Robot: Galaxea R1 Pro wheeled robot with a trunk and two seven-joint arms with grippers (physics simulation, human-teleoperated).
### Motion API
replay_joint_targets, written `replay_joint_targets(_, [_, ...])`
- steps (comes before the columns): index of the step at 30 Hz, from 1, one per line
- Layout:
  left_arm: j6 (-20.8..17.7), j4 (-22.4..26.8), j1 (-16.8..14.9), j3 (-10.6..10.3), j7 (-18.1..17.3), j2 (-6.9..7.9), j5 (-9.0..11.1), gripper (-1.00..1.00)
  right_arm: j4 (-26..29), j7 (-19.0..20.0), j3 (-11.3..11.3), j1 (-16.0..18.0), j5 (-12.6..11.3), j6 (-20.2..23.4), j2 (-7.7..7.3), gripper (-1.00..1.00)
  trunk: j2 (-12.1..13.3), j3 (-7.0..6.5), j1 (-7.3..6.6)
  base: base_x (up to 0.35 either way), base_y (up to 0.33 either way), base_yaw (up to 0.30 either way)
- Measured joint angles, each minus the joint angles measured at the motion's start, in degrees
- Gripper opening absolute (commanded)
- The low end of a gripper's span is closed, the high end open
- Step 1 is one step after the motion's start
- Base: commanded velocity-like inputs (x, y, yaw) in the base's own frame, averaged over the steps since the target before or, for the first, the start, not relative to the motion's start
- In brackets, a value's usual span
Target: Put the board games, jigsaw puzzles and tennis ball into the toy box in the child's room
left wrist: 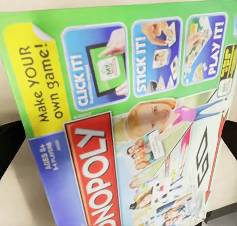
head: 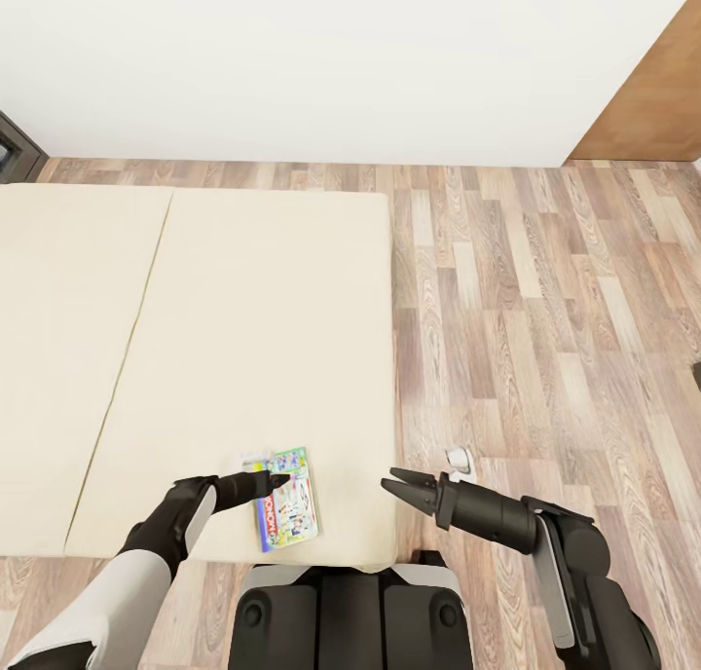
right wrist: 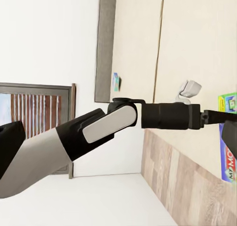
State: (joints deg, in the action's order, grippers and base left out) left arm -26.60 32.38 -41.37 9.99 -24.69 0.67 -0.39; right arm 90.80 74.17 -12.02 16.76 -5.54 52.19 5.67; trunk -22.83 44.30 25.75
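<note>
A green Monopoly board game [head: 289, 502] is held above the beige bed [head: 243, 339], close to its front edge. In the left wrist view its printed lid [left wrist: 133, 122] is very near. My left gripper [head: 276, 479] grips the box, with a dark finger [left wrist: 9, 147] showing at either side of the lid. My right gripper [head: 387, 482] is open and holds nothing, just past the bed's right front corner. A small blue board game [right wrist: 115, 81] lies on the bed by the grey headboard [right wrist: 105, 43]. The toy box and table are out of view.
A small white-grey object [right wrist: 189, 89] beside the Monopoly box is my left wrist camera. Another small white item [head: 459, 461] seen against the wood-plank floor [head: 545, 339] by the bed's corner is my right wrist camera. A white wall [head: 321, 56] is behind the bed and a brown panel [head: 652, 95] at the far right.
</note>
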Motion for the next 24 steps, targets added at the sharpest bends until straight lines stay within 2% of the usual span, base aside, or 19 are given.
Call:
replay_joint_targets(9, [0.07, -0.06, 0.00, -0.12, 0.21, -1.15, -0.15, 1.00, -0.10, -0.06, -0.11, 0.00, 0.14, -0.39, 0.00, 1.00, 0.00, 0.00, 0.00, 0.000, -0.102, 0.000])
replay_joint_targets(24, [0.30, -0.02, 0.00, -0.27, 0.28, -2.17, -0.16, 1.00, -0.10, -0.06, -0.19, 0.07, 0.13, -0.44, 0.00, 1.00, 0.00, 0.00, 0.00, 0.000, -0.076, 0.000])
